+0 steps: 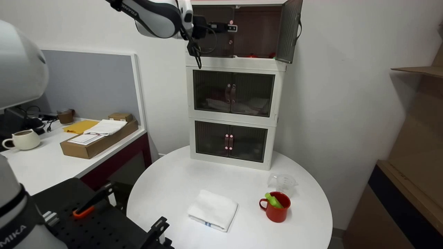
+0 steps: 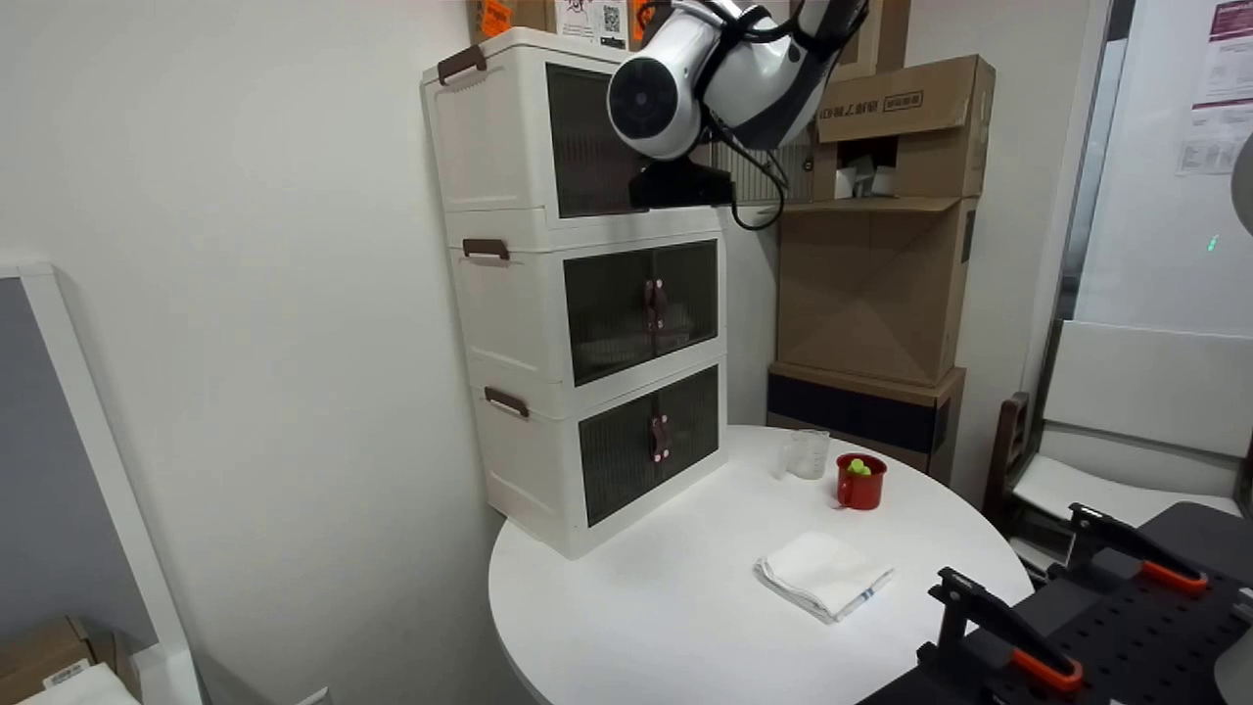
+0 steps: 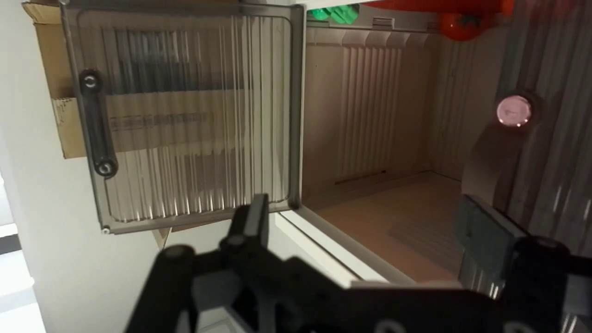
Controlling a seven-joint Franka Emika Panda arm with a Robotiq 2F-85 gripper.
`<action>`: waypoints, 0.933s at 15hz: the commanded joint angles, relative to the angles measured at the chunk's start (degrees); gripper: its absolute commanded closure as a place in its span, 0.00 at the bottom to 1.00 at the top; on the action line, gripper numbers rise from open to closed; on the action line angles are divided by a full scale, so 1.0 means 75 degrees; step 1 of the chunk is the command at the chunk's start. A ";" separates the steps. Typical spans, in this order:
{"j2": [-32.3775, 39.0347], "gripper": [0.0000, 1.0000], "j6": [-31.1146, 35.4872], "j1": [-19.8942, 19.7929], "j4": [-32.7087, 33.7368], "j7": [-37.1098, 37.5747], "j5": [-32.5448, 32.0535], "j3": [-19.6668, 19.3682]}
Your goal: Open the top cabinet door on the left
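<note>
The top cabinet door on the left [image 1: 223, 48] is a dark tinted ribbed panel. It looks closed in both exterior views [image 2: 587, 147]. It fills the right side of the wrist view [image 3: 559, 162], with its brown handle [image 3: 483, 157] and a pink round fastener. Its twin panel [image 1: 289, 33] stands swung open, also seen in the wrist view [image 3: 185, 120]. My gripper [image 1: 232, 28] is at the handle edge of the left door. Its fingers [image 3: 367, 208] are wide apart with nothing between them. One finger is close to the handle; contact is unclear. The arm covers part of the door.
The open cabinet space [image 3: 384, 115] holds red [image 3: 462, 25] and green [image 3: 342, 14] objects. Two tinted-front cabinet tiers [image 1: 235, 93] stand below. The round table [image 1: 166, 186] bears a white towel [image 1: 213, 209], a red mug [image 1: 277, 209] and a clear measuring cup [image 1: 285, 183].
</note>
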 commanded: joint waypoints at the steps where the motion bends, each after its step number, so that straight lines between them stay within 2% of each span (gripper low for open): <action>1: 0.0231 0.00 0.0506 -0.0717 0.0436 -0.0518 -0.0169 0.0399; 7: 0.0106 0.00 0.1351 -0.1229 0.0885 -0.0903 -0.0036 0.0593; 14: 0.0037 0.00 0.1356 -0.1101 0.0946 -0.0958 -0.0097 0.0724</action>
